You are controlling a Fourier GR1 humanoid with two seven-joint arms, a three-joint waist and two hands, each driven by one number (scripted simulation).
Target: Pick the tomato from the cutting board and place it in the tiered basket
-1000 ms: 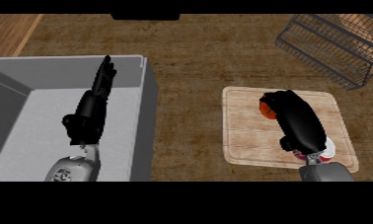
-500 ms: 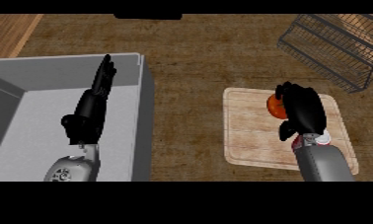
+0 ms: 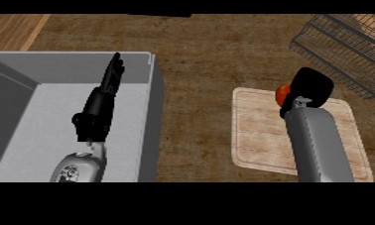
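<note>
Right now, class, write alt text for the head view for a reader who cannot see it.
The robot's right hand covers most of a red tomato at the far edge of a wooden cutting board, with the wire tiered basket at upper right. The left hand rests open over a grey open-topped box at left.

Brown wood-grain counter [image 3: 212, 45], grey open-topped box at left

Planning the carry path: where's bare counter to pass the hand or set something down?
Bare counter runs between the grey box's wall and the cutting board, and on behind both. The board's near-left part is bare. Crowded: board's far end, right hand over tomato, tiered basket beyond. The left hand rests over the grey box.
</note>
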